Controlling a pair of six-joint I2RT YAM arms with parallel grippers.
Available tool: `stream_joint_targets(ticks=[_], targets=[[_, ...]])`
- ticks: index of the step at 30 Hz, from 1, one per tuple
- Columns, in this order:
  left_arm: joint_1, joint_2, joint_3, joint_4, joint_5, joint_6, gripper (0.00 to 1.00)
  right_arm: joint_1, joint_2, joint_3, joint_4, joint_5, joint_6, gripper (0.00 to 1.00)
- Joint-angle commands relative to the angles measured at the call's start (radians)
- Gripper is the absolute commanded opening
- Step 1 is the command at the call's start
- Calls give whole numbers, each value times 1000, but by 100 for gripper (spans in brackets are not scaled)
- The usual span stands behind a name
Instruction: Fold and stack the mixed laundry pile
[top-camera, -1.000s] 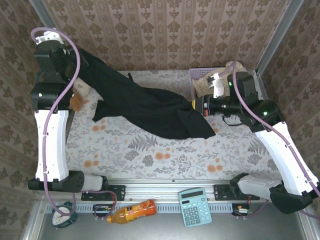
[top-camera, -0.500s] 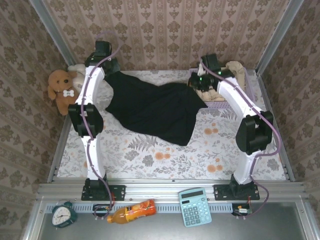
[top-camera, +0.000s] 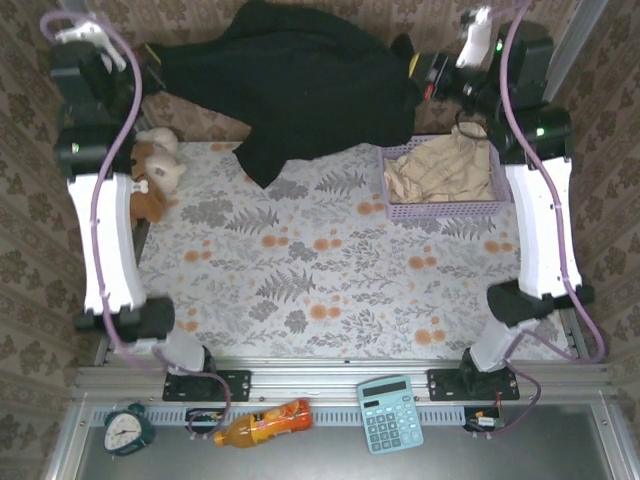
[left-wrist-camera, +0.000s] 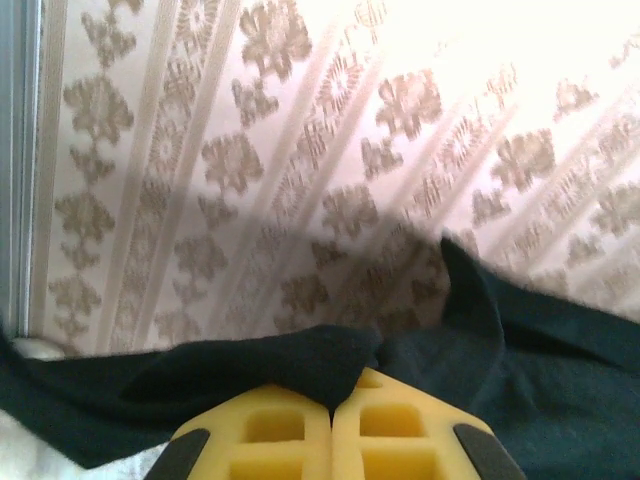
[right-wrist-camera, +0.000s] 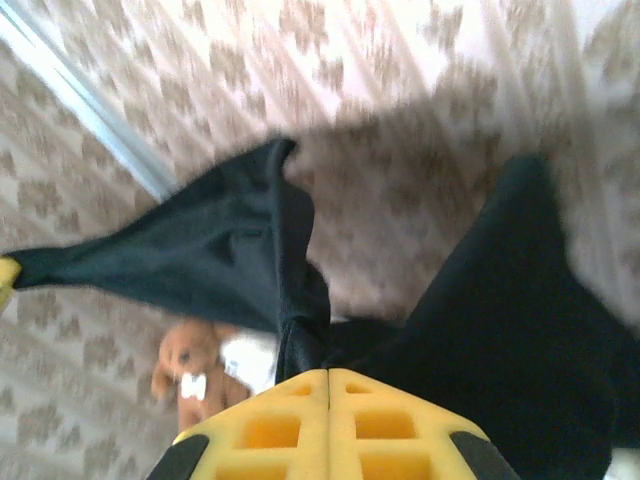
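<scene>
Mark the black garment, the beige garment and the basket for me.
black garment (top-camera: 300, 80): top external view, middle of the hanging cloth.
beige garment (top-camera: 445, 170): top external view, its crumpled middle.
basket (top-camera: 445, 210): top external view, near wall.

My yellow claw (right-wrist-camera: 328, 378) pinches the big black cloth (right-wrist-camera: 500, 330) tight — it hangs by the patterned wall (right-wrist-camera: 400, 80), a brown teddy (right-wrist-camera: 187, 362) below.
</scene>
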Motion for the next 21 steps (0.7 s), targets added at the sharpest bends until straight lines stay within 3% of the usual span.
stream_joint_targets(ticks=[1, 4, 5, 6, 8, 11, 12, 17, 21], targets=[[3, -154, -451, 145, -21, -10, 0, 53, -182, -444, 72, -58, -9, 0], [6, -364, -866, 153, -67, -88, 0, 66, -407, -894, 224, -115, 103, 0], [7, -429, -1002, 141, -65, -118, 17, 87, -471, -1032, 253, -122, 135, 0], [5, -480, -1100, 115, -68, -154, 45, 112, -520, -1131, 257, -128, 156, 0], [4, -591, -1282, 39, -83, -226, 99, 152, -604, -1304, 242, -128, 194, 27], [4, -705, -1371, -14, -124, -253, 100, 151, -699, -1402, 154, -65, 195, 68], [4, -714, -1360, -19, -140, -249, 100, 148, -714, -1399, 131, -35, 172, 73], [-12, -566, -1241, 49, -85, -228, 100, 131, -604, -1316, 140, 15, 125, 73], [-102, -385, -1143, 139, -70, -194, 100, 130, -448, -1246, 198, 63, 125, 73]])
